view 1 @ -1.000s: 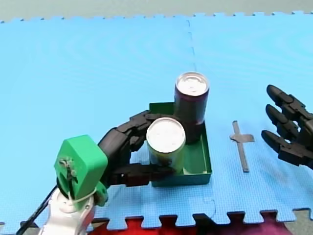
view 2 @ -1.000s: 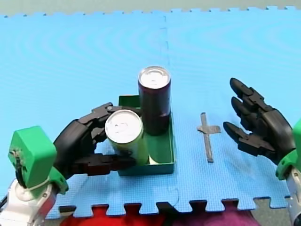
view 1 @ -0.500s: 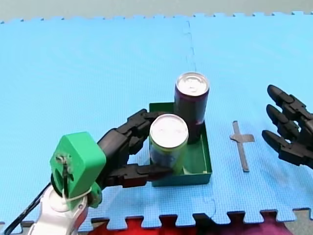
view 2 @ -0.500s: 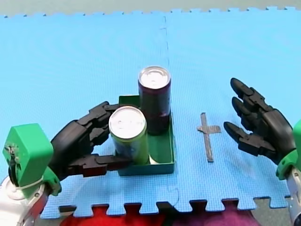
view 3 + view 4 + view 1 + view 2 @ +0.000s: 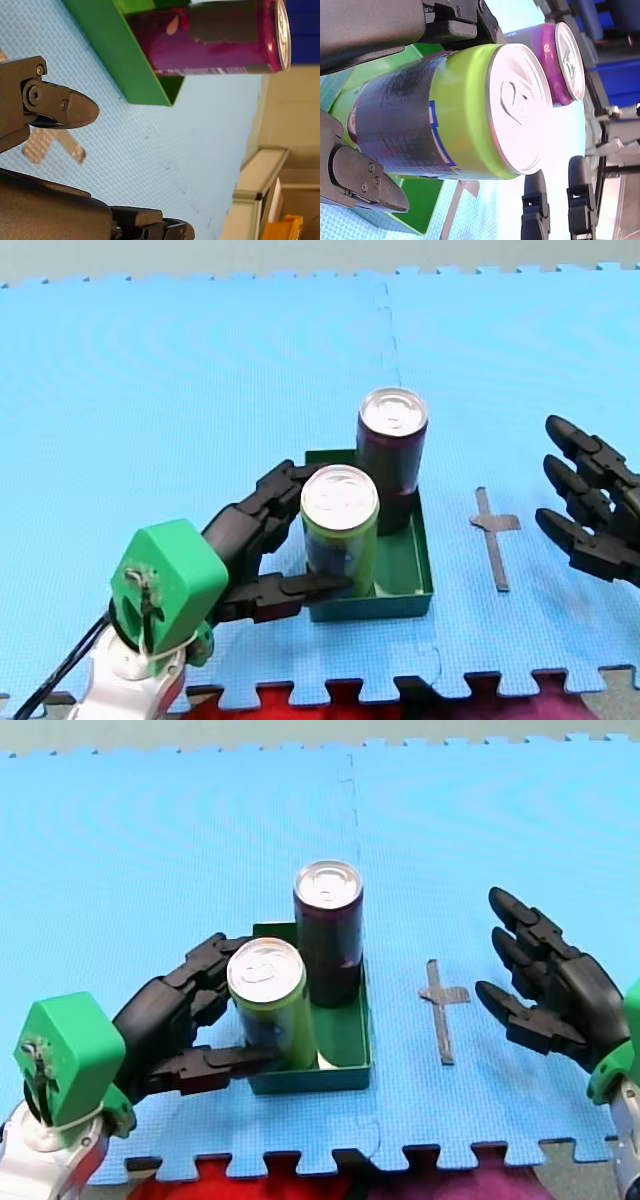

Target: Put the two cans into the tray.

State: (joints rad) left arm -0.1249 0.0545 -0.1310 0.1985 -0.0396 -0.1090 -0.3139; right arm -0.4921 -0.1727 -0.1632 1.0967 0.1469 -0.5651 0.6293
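As left hand point(image 5: 180, 1020) grips can point(image 5: 272, 1015) beside purple can point(image 5: 328, 935), right hand point(image 5: 548, 998) apart.

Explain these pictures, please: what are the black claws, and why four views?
Those are a humanoid robot's three-fingered hands. Two pictures look down from its head, two from cameras at its wrists. On the foam mat sits a green tray with a purple can standing in it, a tape cross beside it. The left hand grasps a green can at the tray's near left corner; the second wrist view shows this close up. The right hand, holding nothing, is right of the cross.
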